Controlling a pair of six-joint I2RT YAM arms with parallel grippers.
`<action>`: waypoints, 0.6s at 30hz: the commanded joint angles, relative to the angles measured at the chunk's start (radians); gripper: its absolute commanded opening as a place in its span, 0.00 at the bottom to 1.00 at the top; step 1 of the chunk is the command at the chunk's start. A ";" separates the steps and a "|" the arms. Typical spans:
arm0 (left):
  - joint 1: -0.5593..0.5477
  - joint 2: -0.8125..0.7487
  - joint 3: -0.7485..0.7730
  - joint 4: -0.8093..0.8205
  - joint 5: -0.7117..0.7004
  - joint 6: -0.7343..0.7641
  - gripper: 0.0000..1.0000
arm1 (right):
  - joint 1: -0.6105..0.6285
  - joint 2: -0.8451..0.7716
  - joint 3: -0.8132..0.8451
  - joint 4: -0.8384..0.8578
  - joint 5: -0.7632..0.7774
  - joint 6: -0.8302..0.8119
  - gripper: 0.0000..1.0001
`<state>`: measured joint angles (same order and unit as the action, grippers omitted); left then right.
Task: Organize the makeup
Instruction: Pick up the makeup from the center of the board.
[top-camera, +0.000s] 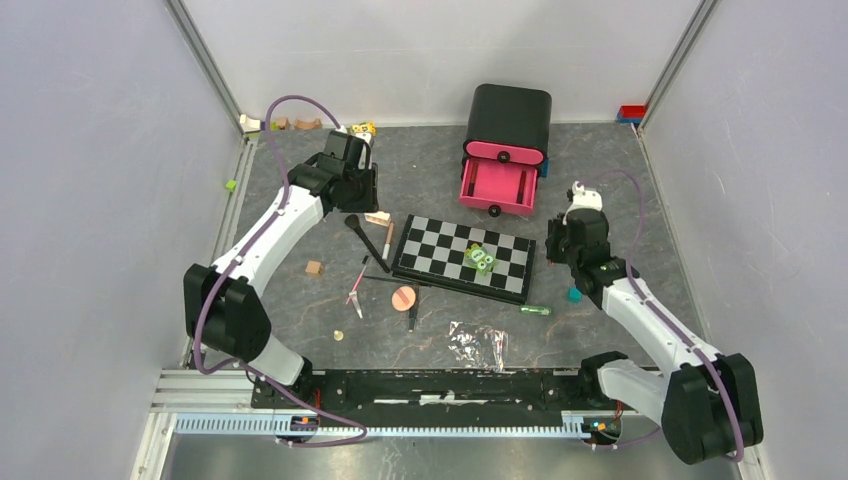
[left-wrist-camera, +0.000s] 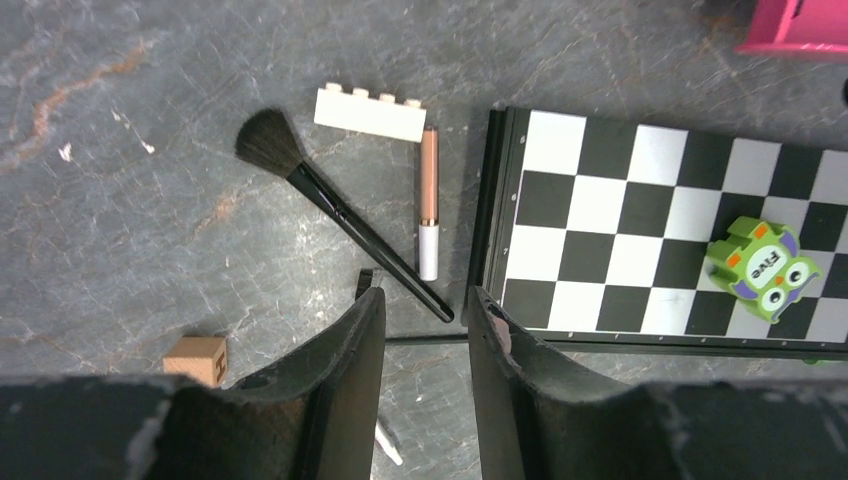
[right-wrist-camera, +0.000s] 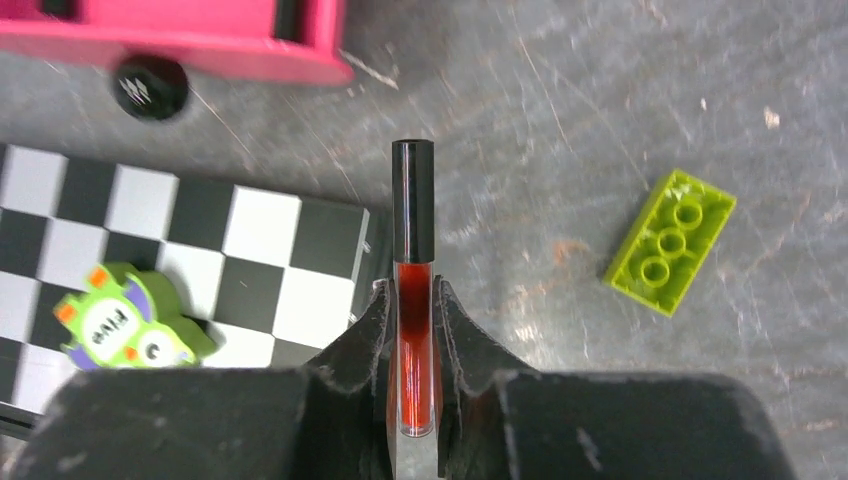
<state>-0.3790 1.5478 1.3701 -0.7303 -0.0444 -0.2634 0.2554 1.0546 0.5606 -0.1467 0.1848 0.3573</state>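
My right gripper (right-wrist-camera: 412, 300) is shut on a red lip gloss tube with a black cap (right-wrist-camera: 412, 200), held above the table just off the chequered board's right end. My left gripper (left-wrist-camera: 425, 298) is open and empty above the table near the bristle end of the black brush (left-wrist-camera: 330, 205). A peach-and-white stick (left-wrist-camera: 428, 205) lies beside the brush. In the top view the brush (top-camera: 367, 240), pink pencil (top-camera: 357, 285), dark pencil (top-camera: 412, 315), round peach puff (top-camera: 404, 297) and small green tube (top-camera: 535, 310) lie on the table. The black square compact is not in view.
A black box with an open pink drawer (top-camera: 497, 186) stands at the back. The chequered board (top-camera: 440, 250) carries a green owl block (top-camera: 480, 258). A cream brick (left-wrist-camera: 370, 110), a wooden cube (left-wrist-camera: 197, 358), a green brick (right-wrist-camera: 670, 240) and a clear wrapper (top-camera: 478, 343) lie about.
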 joint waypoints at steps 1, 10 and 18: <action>0.002 -0.033 0.076 0.008 -0.005 0.053 0.43 | 0.004 0.052 0.127 0.056 -0.028 -0.001 0.08; 0.002 -0.037 0.029 0.050 -0.007 0.043 0.43 | 0.004 0.261 0.343 0.139 -0.148 0.073 0.08; 0.003 -0.062 0.022 0.051 0.014 0.031 0.43 | 0.005 0.446 0.493 0.195 -0.160 0.147 0.08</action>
<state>-0.3790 1.5410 1.3994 -0.7177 -0.0494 -0.2520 0.2558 1.4445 0.9764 -0.0120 0.0334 0.4538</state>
